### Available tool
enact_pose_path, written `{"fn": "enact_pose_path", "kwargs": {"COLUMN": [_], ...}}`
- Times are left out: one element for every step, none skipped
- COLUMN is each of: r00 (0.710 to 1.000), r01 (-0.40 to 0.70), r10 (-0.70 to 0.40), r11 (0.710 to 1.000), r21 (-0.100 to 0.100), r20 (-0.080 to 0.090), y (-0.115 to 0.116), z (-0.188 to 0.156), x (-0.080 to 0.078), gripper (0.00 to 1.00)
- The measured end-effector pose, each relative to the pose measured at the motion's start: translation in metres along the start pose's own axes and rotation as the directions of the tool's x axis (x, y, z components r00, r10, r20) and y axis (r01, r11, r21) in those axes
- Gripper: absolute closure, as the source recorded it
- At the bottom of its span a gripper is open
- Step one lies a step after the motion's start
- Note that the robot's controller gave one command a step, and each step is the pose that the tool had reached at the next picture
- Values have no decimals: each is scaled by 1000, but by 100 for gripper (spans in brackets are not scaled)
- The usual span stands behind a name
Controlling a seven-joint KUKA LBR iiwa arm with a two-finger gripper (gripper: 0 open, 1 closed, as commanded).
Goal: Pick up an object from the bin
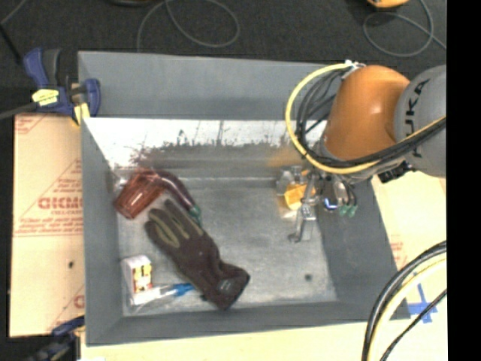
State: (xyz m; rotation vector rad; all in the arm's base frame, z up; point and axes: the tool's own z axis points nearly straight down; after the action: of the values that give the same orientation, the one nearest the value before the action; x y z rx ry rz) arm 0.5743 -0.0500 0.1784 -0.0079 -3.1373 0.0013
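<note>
Left of bin (225,89): red translucent cup (137,194); nearer front, dark glove (192,254), long axis slanting back-left to front-right; small white box (137,274) just beside. Right: end effector (301,230) over bare floor, well apart from glove, glove toward view's left; spread or pressed together, cannot tell

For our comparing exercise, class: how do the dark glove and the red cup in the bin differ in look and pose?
The glove is dark brown, soft and flat; the red cup is see-through and looks rigid. The glove is longer, stretched diagonally across the floor; the red cup is shorter and lies on its side by the back-left corner. Both lie in the left half of the bin, near each other.
</note>
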Motion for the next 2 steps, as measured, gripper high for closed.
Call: {"fn": "enact_pose_path", "kwargs": {"r00": [1000, 1000], "r01": [1, -2], "r10": [-1, 2], "r11": [1000, 1000], "r21": [1, 2], "r20": [8, 15], "y": [0, 29], "z": [-5, 30], "x": [-2, 36], "gripper": [0, 0]}}
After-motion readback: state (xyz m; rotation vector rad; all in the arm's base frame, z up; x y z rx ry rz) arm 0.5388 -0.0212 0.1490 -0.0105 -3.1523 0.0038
